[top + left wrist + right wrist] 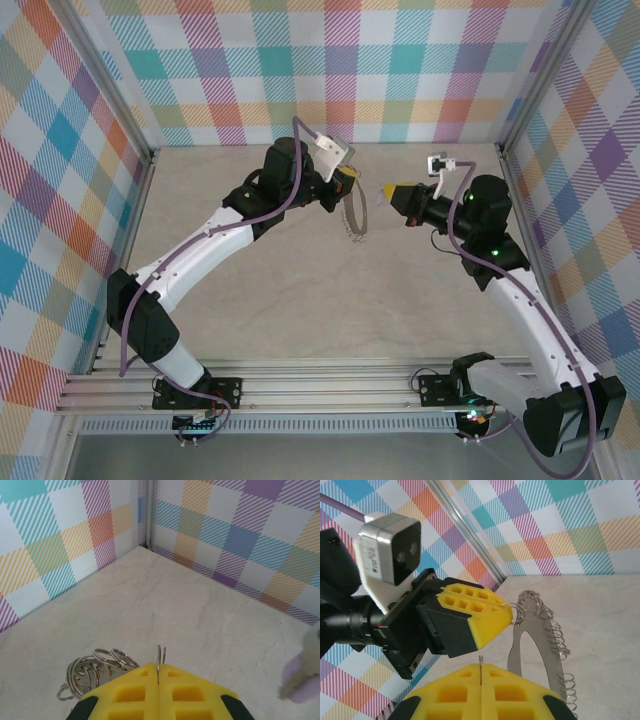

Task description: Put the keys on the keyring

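1. The table (300, 310) lies bare beneath both arms. The work is done in the air, toward 12 o'clock from the bases, probably so the hoop can swing free.
2. The left gripper (506, 616) sits at 9 o'clock of the right one. Its yellow jaws are pressed together on the rim of the keyring (516, 650), pinching the wire at the top.
3. The keyring hangs toward 6 o'clock from that pinch, clear of the table, with its fringe of silvery loops (95, 669) dangling. Holding it by the top seems meant to give the other arm a steady, open hoop.
4. The right gripper (481, 672) faces the left gripper tip to tip, near it but apart. Its jaws are closed with only a hairline seam, and a thin metal sliver stands up from it.
5. I take that sliver to be the key's small wire loop, seen edge-on. In the left wrist view the lilac head is a blur at 4 o'clock, off the table and apart from the ring, so threading is not yet done.
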Robot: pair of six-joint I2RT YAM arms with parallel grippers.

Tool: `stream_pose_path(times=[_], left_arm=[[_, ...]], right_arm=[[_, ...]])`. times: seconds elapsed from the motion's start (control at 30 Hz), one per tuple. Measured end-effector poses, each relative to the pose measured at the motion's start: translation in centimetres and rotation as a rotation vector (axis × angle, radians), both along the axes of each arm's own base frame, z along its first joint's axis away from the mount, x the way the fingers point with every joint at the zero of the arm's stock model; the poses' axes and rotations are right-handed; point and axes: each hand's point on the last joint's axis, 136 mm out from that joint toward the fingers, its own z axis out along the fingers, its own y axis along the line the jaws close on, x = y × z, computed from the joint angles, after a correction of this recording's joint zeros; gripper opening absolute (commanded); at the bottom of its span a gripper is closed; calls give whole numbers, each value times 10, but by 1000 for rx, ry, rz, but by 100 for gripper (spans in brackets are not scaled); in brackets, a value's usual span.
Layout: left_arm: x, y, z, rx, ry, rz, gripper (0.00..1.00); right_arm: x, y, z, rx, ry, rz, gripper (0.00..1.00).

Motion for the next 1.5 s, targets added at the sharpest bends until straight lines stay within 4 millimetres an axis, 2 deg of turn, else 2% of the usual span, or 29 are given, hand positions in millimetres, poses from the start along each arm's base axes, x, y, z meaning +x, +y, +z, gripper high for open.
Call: stream_pose_path(times=[0.2, 0.37, 0.5, 0.73, 0.83, 1.27, 1.5], left_arm=[[-2, -2, 1, 11, -21, -26, 0], [-13, -6, 7, 6, -61, -96, 0], [-26, -6, 23, -25, -118, -151, 0], [-52, -4, 62, -91, -235, -247, 0], [-60, -4, 71, -107, -267, -282, 0], [-80, -15, 73, -106, -292, -377, 0], [-82, -18, 78, -105, -299, -388, 0]], right_arm=[[-5, -2, 7, -20, -41, -3, 0], [-5, -4, 15, -55, -94, -14, 0], [-4, -5, 19, -78, -131, -19, 0], [-7, -3, 20, -104, -172, 2, 0], [-9, -2, 23, -101, -190, 10, 0], [-20, 2, 43, -65, -269, 59, 0], [-24, 4, 52, -38, -293, 78, 0]])
